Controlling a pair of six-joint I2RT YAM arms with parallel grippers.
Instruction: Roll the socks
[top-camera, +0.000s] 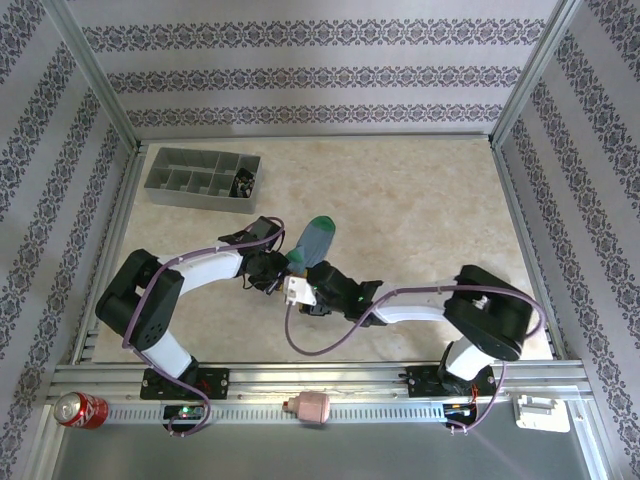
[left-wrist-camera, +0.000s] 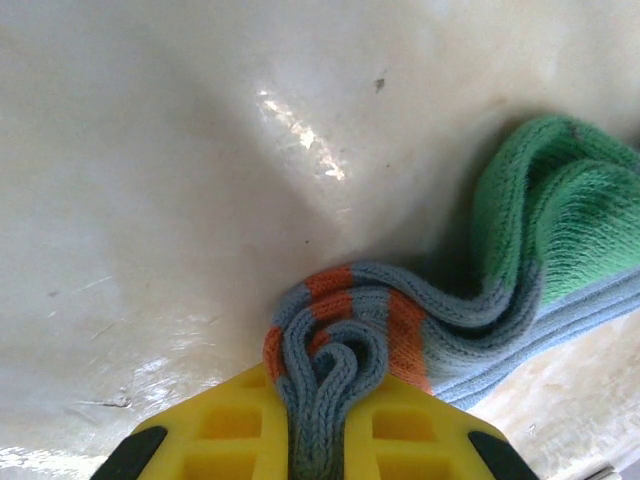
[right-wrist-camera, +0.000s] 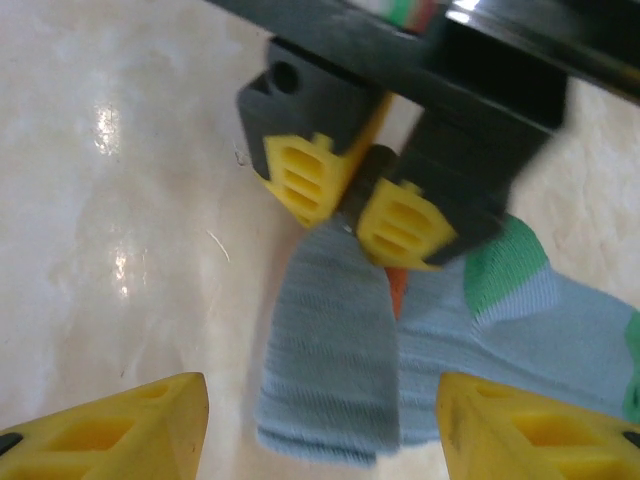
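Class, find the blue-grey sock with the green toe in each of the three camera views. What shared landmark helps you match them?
Top external: blue-grey sock at mid-table, between the two arms.
Left wrist: sock lower right, rolled cuff pinched in the left gripper's yellow fingers.
Right wrist: sock lower centre to right edge, under those fingers.
Shared landmark: those yellow fingers gripping it.

The counter (top-camera: 420, 200) is a pale beige, marbled surface with a soft gloss. Up close it shows bright glints and a few small specks and fine scratches. A grey divided tray (top-camera: 190, 202) sits on it in the far left corner, slightly askew to the counter's edges. To the near right of the tray, well apart from it, lies a blue-grey sock (top-camera: 314, 243). Its teal toe points away from the tray, and its orange-banded end is curled into folds.
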